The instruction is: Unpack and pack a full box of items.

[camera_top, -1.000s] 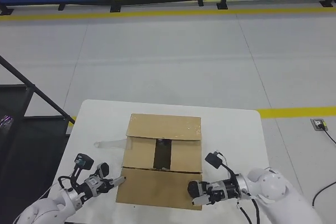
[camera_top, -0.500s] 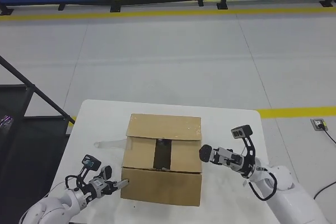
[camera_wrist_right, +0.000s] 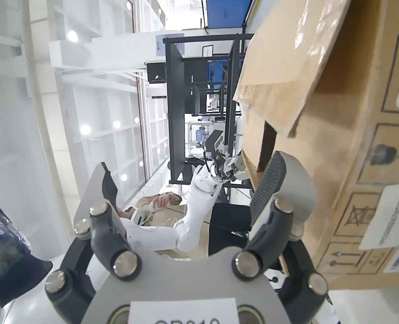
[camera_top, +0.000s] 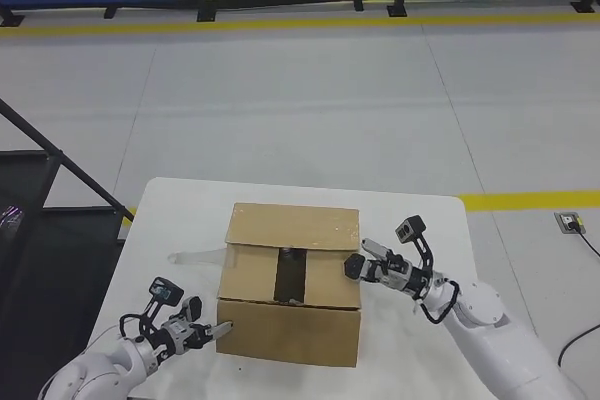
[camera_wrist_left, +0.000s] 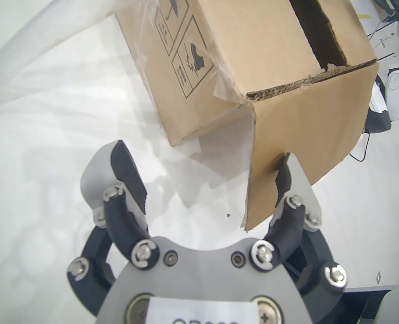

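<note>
Cardboard box is sitting in the middle of the table, a dark gap showing between its top flaps. Both pincers are gaping wide — left gripper touching the hanging front flap, right gripper beside the box's side. Stiff, likely heavy — I'd be gripping flap edges.

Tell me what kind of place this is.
Likely a robot lab or workshop hall: pale grey floor marked with yellow lane lines, black metal racks, and a white table carrying a brown cardboard box.
</note>
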{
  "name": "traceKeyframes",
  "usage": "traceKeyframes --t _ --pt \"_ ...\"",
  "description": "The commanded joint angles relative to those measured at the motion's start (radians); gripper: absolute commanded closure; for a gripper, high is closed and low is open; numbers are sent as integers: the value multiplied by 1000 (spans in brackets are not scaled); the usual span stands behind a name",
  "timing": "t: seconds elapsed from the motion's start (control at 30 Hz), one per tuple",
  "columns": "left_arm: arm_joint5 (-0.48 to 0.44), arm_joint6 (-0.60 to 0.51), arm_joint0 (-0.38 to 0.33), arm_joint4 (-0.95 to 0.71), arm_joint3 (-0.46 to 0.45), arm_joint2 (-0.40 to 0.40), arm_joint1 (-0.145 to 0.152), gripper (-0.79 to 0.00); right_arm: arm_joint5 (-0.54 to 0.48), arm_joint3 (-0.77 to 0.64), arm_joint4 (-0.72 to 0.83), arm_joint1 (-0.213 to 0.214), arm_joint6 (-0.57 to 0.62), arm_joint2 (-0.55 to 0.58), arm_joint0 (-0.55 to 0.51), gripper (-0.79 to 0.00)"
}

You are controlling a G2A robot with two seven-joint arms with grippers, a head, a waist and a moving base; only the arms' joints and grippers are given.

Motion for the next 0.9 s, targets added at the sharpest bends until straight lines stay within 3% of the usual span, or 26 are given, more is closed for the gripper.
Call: traceKeyframes --t 0.0,0.27,0.57,0.87 --pt "16 11 0 -1 2 -3 1 -785 11 27 3 -11 -37 -12 21 -785" --pt "37 27 -3 -19 8 1 5 -785 -63 113 10 -61 -126 -52 116 -785" --pt "46 44 -6 -21 26 13 9 -785 -19 162 -324 -116 -475 -138 242 -785" --pt "52 71 5 -26 44 24 11 -785 1 272 -526 -186 -741 -215 326 -785"
